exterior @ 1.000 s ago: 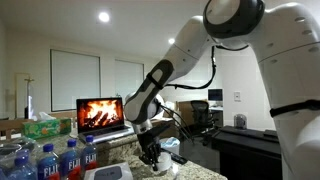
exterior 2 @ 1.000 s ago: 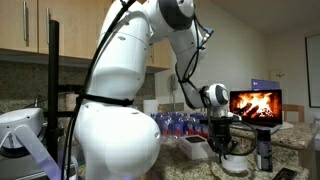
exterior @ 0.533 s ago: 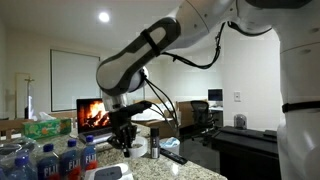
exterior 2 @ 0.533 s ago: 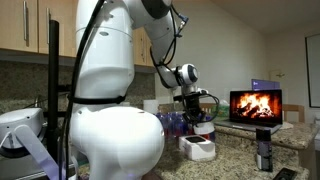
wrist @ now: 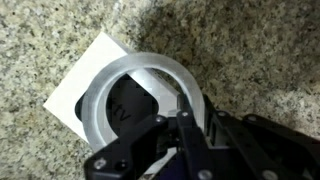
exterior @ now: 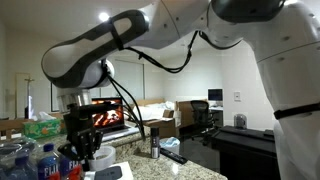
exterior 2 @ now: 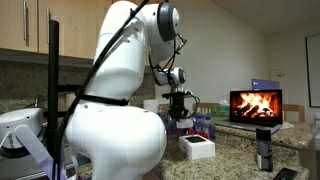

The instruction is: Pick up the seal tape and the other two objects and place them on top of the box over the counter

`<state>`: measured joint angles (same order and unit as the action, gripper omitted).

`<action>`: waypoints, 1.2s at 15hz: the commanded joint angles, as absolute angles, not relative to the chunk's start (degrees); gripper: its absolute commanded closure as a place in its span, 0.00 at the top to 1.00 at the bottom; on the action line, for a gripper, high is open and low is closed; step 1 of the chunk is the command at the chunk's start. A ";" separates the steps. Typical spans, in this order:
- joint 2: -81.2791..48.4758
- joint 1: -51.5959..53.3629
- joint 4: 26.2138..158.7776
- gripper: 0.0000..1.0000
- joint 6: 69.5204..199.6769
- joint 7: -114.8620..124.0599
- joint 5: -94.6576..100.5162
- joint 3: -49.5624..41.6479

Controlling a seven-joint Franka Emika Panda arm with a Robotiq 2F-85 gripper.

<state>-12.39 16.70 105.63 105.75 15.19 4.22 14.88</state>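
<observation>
In the wrist view my gripper [wrist: 186,116] is shut on the rim of the seal tape [wrist: 150,64], a white ring. Through its hole I see the dark top of the box [wrist: 88,78], a white box lying on the speckled counter [wrist: 250,45]. In both exterior views the gripper [exterior: 80,152] [exterior 2: 180,116] hangs above the box [exterior: 110,173] [exterior 2: 197,149] without touching it. The dark upright cylinder [exterior: 153,147] [exterior 2: 264,155] stands further along the counter. Next to it lies the flat black remote-like item [exterior: 172,157].
Blue-labelled water bottles [exterior: 45,163] [exterior 2: 203,122] stand close beside the gripper. A green tissue box [exterior: 40,128] and a laptop showing a fire [exterior: 108,113] [exterior 2: 255,104] sit behind. The robot's white body [exterior 2: 115,120] fills much of an exterior view.
The arm has swung away from the dark cylinder with the seal tape in its grip. It now hangs over the box beside the water bottles.
</observation>
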 commanded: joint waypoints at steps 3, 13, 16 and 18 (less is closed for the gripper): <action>-21.31 16.18 98.91 0.10 102.80 15.27 -2.05 12.55; -20.41 16.02 101.91 0.10 106.24 20.84 -7.14 9.06; -20.22 16.16 102.25 0.10 107.07 23.54 -7.10 8.55; -19.90 16.03 102.81 0.10 107.49 24.88 -7.39 8.36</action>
<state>-22.37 16.34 99.89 105.90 22.04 -5.61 8.65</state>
